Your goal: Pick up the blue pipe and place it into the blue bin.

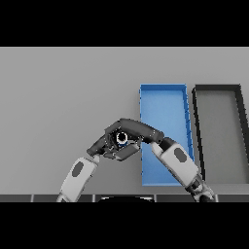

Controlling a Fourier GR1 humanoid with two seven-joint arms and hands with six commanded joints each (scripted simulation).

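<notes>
The blue pipe point(121, 139) is just left of the blue bin point(163, 88), above the table, with its ring-shaped end facing me. My left hand point(101, 146) comes in from the lower left and curls round the pipe from the left and below. My right hand point(138, 130) reaches across the blue bin from the lower right, and its fingers curl over the top of the pipe. The two hands meet around the pipe and hide most of it.
A dark grey bin point(217, 88) stands right of the blue bin, close beside it. My right forearm point(179, 161) lies over the blue bin's near part. The grey table point(63, 97) stretches away to the left and back.
</notes>
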